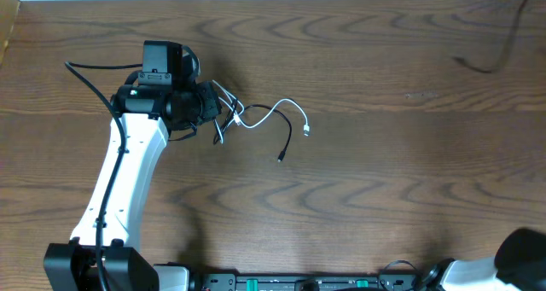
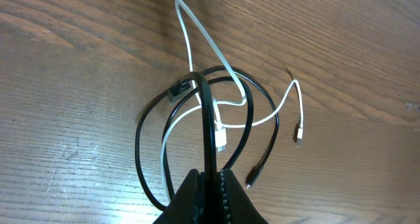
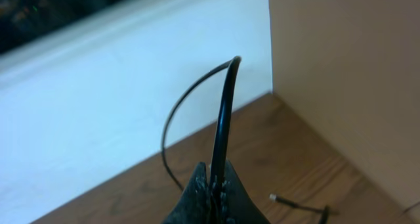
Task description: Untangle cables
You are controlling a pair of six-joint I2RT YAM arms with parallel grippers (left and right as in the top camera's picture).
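A tangle of cables [image 1: 232, 116] lies left of the table's centre: one white cable [image 1: 281, 110] and thin black cables [image 1: 286, 142] looped through each other. In the left wrist view the white cable [image 2: 197, 46] crosses the black loops [image 2: 139, 145], with a white plug [image 2: 298, 137] and a black plug [image 2: 252, 179] lying free to the right. My left gripper [image 2: 213, 179] is shut on a black cable that rises out of the tangle; in the overhead view the gripper [image 1: 212, 112] sits at the tangle's left edge. My right gripper [image 3: 216, 184] is shut on a separate black cable [image 3: 226, 106] that arches up.
The thin black cable [image 1: 490, 62] in my right gripper hangs at the table's far right. The right arm [image 1: 520, 255] shows only at the bottom right corner. In the right wrist view a white wall [image 3: 98, 86] and a beige panel [image 3: 348, 66] meet the table's corner, and a cable end [image 3: 283, 200] lies nearby.
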